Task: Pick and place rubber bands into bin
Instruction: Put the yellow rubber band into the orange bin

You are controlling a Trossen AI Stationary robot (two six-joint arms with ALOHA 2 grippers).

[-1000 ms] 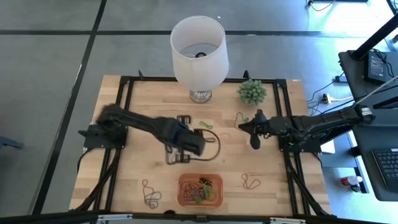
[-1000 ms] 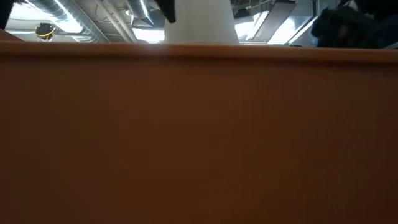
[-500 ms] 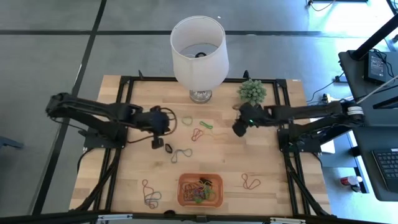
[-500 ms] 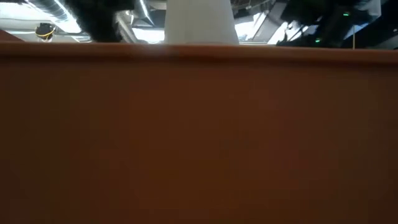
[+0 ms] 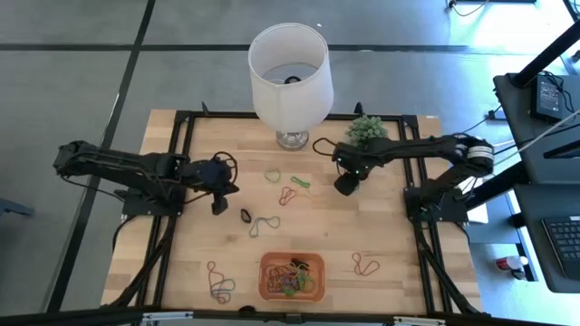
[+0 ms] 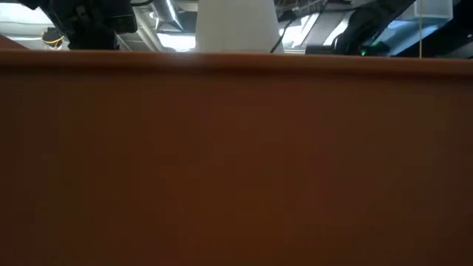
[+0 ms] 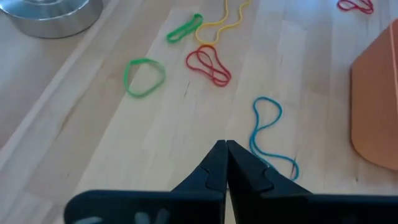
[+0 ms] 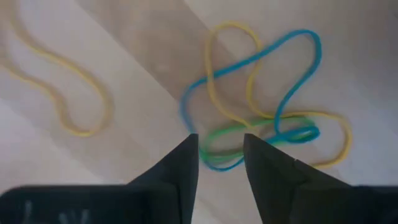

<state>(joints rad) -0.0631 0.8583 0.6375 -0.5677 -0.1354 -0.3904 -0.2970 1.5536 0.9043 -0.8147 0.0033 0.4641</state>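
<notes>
The orange bin (image 5: 292, 276) near the table's front edge holds several rubber bands; its wall (image 6: 236, 162) fills the low view. Loose rubber bands lie mid-table: a green loop (image 5: 272, 175), a red one (image 5: 288, 195) and a blue one (image 5: 263, 224). My left gripper (image 5: 217, 197) is shut and holds nothing, hovering left of them, short of the blue band (image 7: 270, 137). My right gripper (image 8: 221, 152) is open, pointing down over a tangle of blue, yellow and green bands (image 8: 261, 118). Part of the tangle lies between its fingers.
A white lamp (image 5: 290, 72) stands at the far middle, and a small green plant (image 5: 367, 133) is to its right. More bands lie at the front left (image 5: 220, 282) and front right (image 5: 365, 264). A black frame rims the table.
My left gripper has drawn back from the middle of the table, just beyond the bin, toward the left edge. The blue band where it was now lies uncovered. My right gripper has gone a little toward the table's left, and its arm has risen at the elbow.
</notes>
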